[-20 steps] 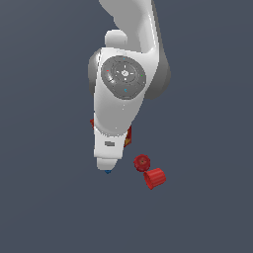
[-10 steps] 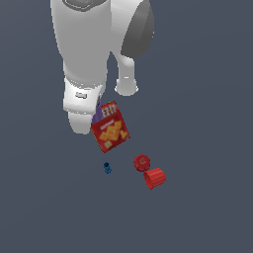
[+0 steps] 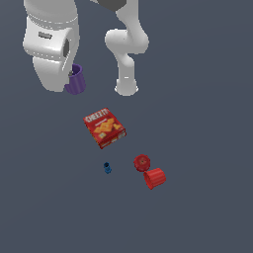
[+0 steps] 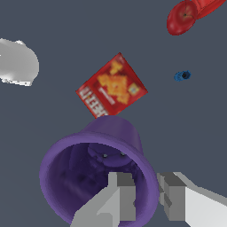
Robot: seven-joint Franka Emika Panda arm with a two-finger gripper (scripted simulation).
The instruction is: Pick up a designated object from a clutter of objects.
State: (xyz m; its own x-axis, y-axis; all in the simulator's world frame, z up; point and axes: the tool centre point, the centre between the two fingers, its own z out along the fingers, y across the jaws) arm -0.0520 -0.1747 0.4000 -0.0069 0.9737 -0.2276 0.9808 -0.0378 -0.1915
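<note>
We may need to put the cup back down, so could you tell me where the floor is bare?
Bare: the wide stretch on the exterior view's right of the cracker box, and below the red cup. Crowded: between box, blue item and ribbed piece.

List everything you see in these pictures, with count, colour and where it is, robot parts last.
purple cup: one, purple, at the gripper, up beside the arm's wrist, apart from the other things
cracker box: one, red, lying flat mid-scene
blue item: one, blue, tiny, below the box in the exterior view
ribbed piece: one, red, round, at the blue item's right in the exterior view
red cup: one, red, on its side next to the ribbed piece
floor: one, dark grey
arm: one, white
gripper: one, grey fingers, one inside the purple cup's wall and one outside
</note>
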